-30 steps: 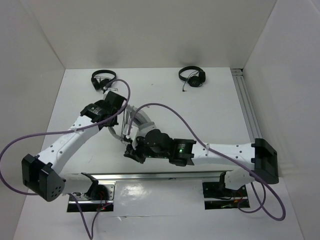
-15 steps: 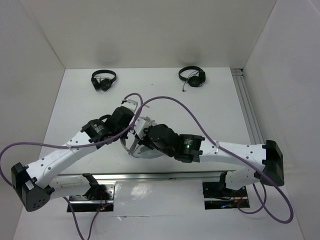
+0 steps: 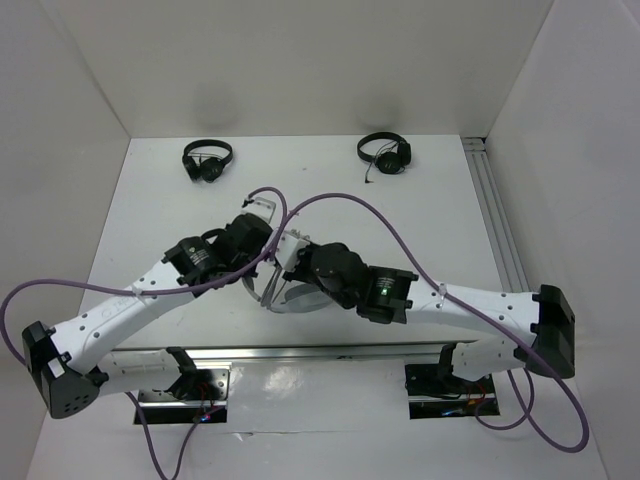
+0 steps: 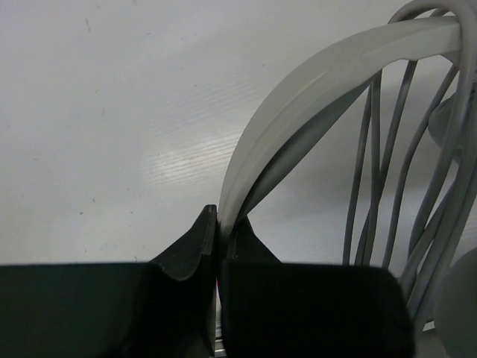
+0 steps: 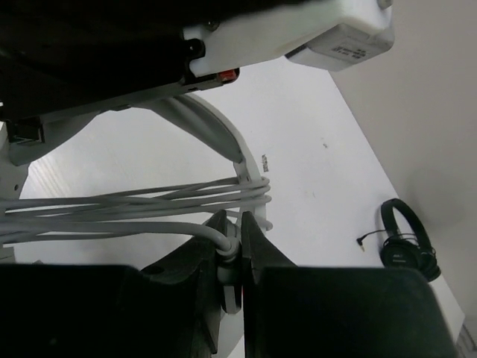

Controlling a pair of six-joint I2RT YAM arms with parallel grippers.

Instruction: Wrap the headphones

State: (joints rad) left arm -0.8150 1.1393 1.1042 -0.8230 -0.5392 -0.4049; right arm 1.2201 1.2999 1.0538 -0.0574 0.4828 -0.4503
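White matte bench [image 3: 430, 230] enclosed by plain white walls, with a ribbed metal rail [image 3: 497, 225] along its right edge. The headphones [image 3: 290, 298], pale grey with a smooth, wide, curved headband [image 4: 320, 74], are near the bench centre, slightly toward the near edge. The thin pale cable [image 5: 127, 203] runs in several strands across the band. The left fingers [image 4: 218, 218] are clamped on the headband. The right fingers [image 5: 231, 224] pinch the cable. The black headphones [image 3: 208, 160] and a second black pair [image 3: 385, 152] lie at the far edge, well apart from the arms.
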